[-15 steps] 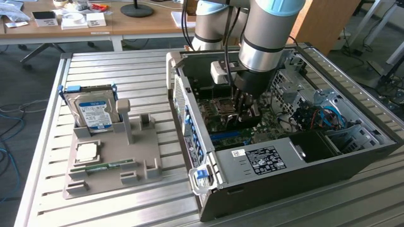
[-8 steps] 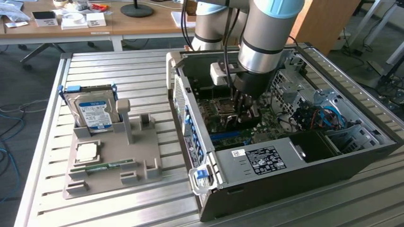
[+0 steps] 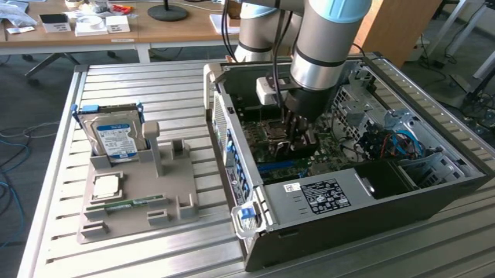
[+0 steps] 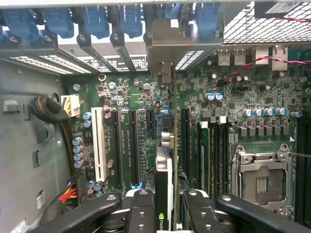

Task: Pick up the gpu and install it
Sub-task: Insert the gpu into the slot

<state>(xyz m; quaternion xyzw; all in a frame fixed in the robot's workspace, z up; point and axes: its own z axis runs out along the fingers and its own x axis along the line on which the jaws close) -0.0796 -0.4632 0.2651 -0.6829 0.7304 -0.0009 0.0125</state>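
Observation:
The gpu (image 4: 164, 187) appears edge-on in the wrist view as a thin card with a green-logo strip, clamped between my two black fingers (image 4: 141, 213). My gripper (image 4: 167, 216) is shut on it, above the motherboard's long black expansion slots (image 4: 132, 141). The card's metal bracket end (image 4: 165, 73) reaches toward the blue-latched rear slot bays. In the exterior view my gripper (image 3: 298, 130) hangs straight down inside the open computer case (image 3: 348, 191), with the dark gpu (image 3: 298, 152) just over the motherboard.
A grey fixture tray (image 3: 139, 197) at the exterior view's left holds a silver hard drive (image 3: 116, 136), a processor chip (image 3: 106, 185) and a green memory stick (image 3: 135, 204). Inside the case are a white slot (image 4: 98, 141), the processor socket (image 4: 262, 177) and cable bundles (image 4: 53, 114).

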